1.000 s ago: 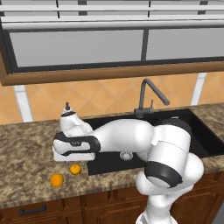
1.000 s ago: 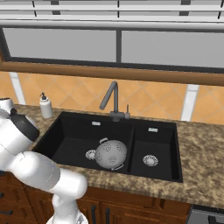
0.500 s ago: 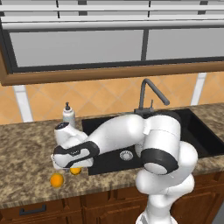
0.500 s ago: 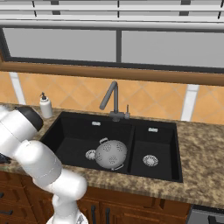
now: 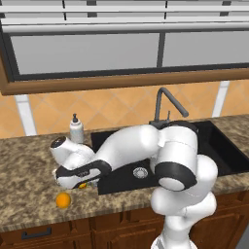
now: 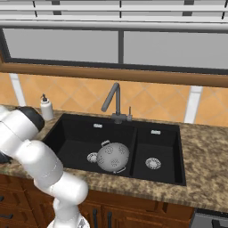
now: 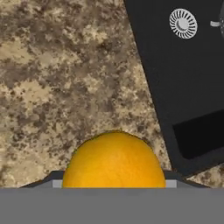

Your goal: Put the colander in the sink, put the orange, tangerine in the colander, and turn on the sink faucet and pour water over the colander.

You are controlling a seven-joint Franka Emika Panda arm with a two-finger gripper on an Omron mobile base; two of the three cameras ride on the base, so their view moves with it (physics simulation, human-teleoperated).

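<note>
Hand view: orange fruit (image 7: 113, 160) sits between pincer (image 7: 113, 183) tips on counter (image 7: 65, 78); grip state unclear.

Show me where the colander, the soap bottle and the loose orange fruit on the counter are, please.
colander (image 6: 113, 156): right base view, middle of its holed bowl.
soap bottle (image 6: 46, 109): right base view, its white body.
orange fruit (image 5: 62, 200): left base view, middle of the fruit.

Stone counter, matt black sink, dull metal, wood below

I see a speckled brown granite counter (image 7: 52, 78), polished-looking; the sink (image 6: 80, 138) reads as matt black with a steel drain (image 7: 183, 23); the colander (image 6: 113, 156) is dull grey perforated metal, the faucet (image 6: 113, 100) dark satin metal, the cabinets (image 5: 63, 231) brown wood, the fruit (image 7: 114, 159) smooth
</note>
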